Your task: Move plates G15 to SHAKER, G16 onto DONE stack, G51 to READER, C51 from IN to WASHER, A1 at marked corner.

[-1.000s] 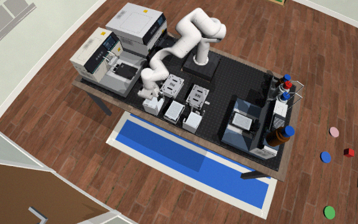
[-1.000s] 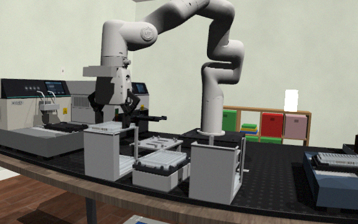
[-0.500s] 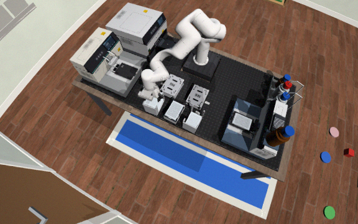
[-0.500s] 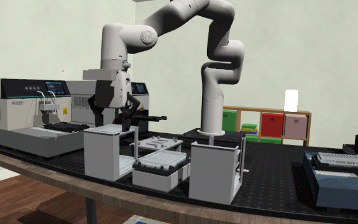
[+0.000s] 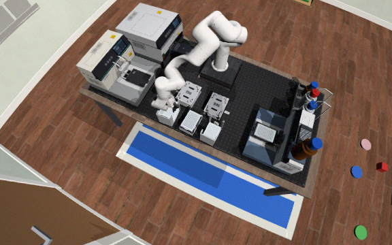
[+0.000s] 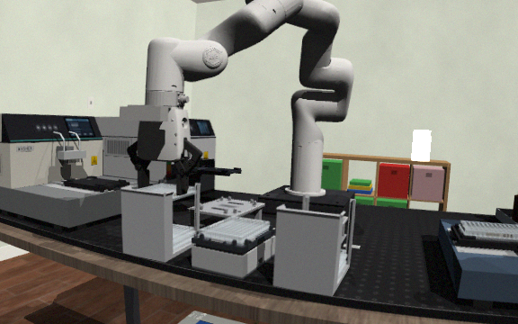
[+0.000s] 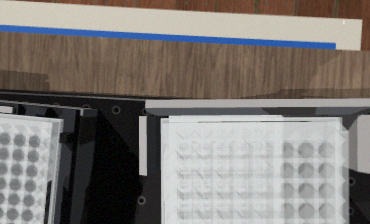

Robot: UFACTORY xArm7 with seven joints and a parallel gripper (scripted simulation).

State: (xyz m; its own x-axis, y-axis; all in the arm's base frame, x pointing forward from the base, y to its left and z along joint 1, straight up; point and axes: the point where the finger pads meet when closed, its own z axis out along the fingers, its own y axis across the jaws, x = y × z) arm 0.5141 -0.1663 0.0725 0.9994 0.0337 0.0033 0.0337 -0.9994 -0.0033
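Note:
My gripper (image 6: 162, 184) is shut on a clear well plate (image 7: 251, 170) and holds it flat at the top opening of the left white stack rack (image 6: 147, 222), which also shows in the overhead view (image 5: 167, 116). In the wrist view the held plate lies over the rack's inside, with another plate showing faintly below it. I cannot read the plate's label. A second plate (image 6: 234, 229) (image 5: 190, 120) sits on the low station beside the rack. A third plate (image 6: 493, 230) sits on the blue instrument at the right (image 5: 264, 133). The washer's black nest (image 5: 136, 77) is empty.
A second white stack rack (image 6: 310, 245) stands right of the low station. Two grey nests (image 5: 189, 93) (image 5: 216, 105) lie behind the racks. The reader's black tray (image 6: 216, 170) sticks out close behind my gripper. Bottles (image 5: 313, 93) stand at the far right.

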